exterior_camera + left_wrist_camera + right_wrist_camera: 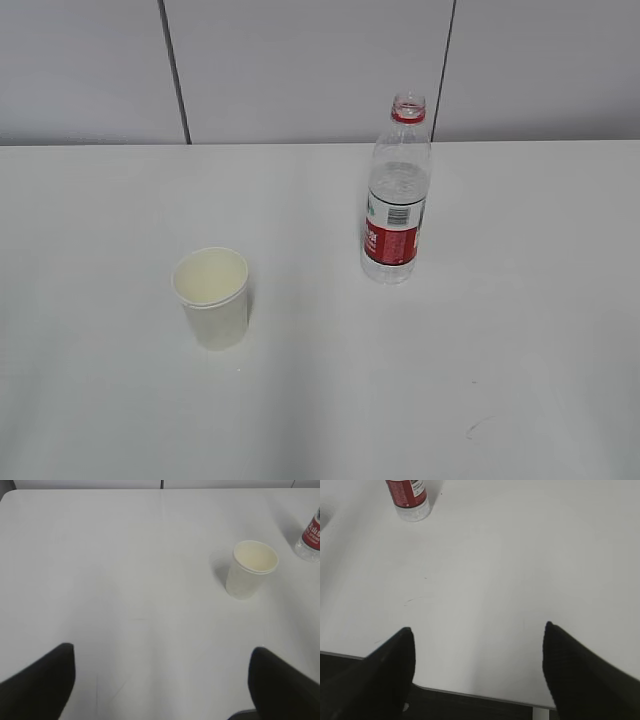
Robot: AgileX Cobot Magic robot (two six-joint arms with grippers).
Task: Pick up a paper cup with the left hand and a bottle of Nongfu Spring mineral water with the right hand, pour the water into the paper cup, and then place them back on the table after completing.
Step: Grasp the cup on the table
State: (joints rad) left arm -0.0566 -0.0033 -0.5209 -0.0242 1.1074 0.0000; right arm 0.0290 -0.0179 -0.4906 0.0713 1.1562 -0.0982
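A white paper cup (211, 297) stands upright on the white table (100, 220), left of centre; it also shows in the left wrist view (250, 570), far ahead and to the right. A clear uncapped bottle (396, 200) with a red label stands upright right of centre, partly filled with water (399, 185); its base shows in the right wrist view (409, 497) and at the edge of the left wrist view (311, 537). My left gripper (162, 652) is open and empty over bare table. My right gripper (477, 630) is open and empty above the table's front edge. Neither arm shows in the exterior view.
A grey panelled wall (300, 70) runs behind the table. The table's front edge (470, 694) with dark floor below shows in the right wrist view. A faint scuff (478, 427) marks the tabletop at the front right.
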